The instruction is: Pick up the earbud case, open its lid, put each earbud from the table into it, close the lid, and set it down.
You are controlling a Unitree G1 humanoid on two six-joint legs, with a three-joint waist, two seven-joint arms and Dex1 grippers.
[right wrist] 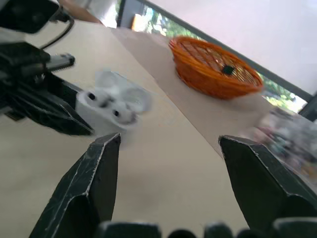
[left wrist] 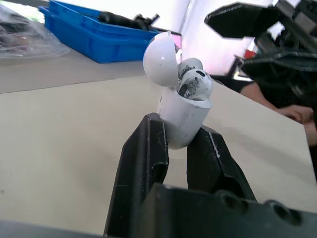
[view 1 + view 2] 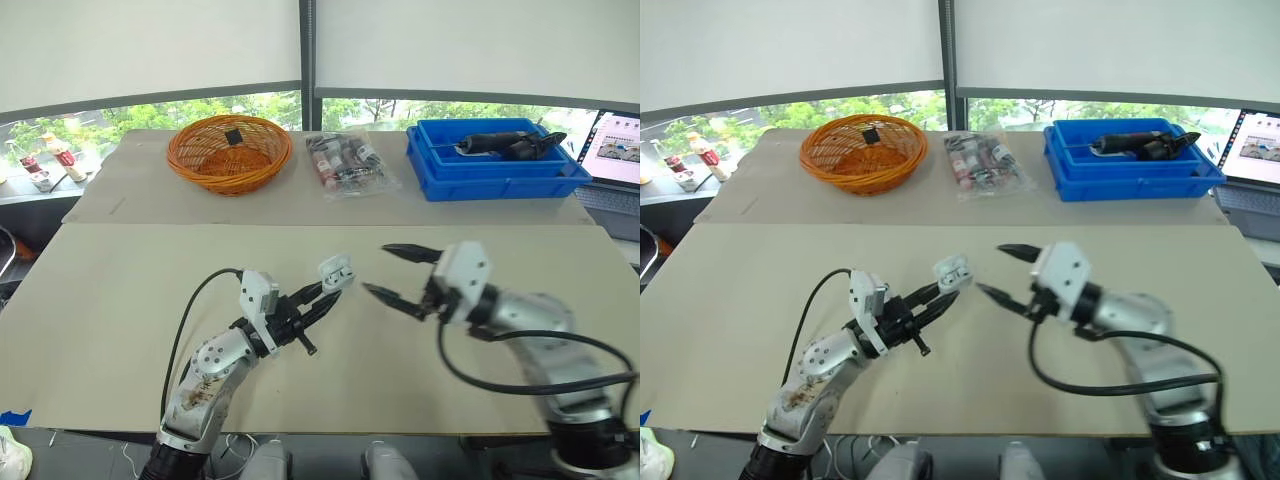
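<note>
The left gripper [image 3: 330, 291] clamps the case [image 3: 337, 272] by its base above the table [image 3: 120, 290], lid [image 2: 161, 59] open and both earbuds [image 2: 194, 79] seated, facing the wide-spread right gripper [image 3: 375, 268] just beside it, probably for lid closing.

The small white glossy plastic earbud case [image 2: 182, 121] is pinched by its lower body between the left gripper's [image 2: 177, 130] two black fingers [image 2: 146, 153], and it juts out tilted beyond their tips. Its rounded hinged lid [image 2: 161, 59] is swung up and back. Two white earbuds [image 2: 194, 82], scuffed grey, sit side by side in the case. The case is just beside the right gripper's [image 3: 377, 270] spread fingertips and does not touch them.
</note>
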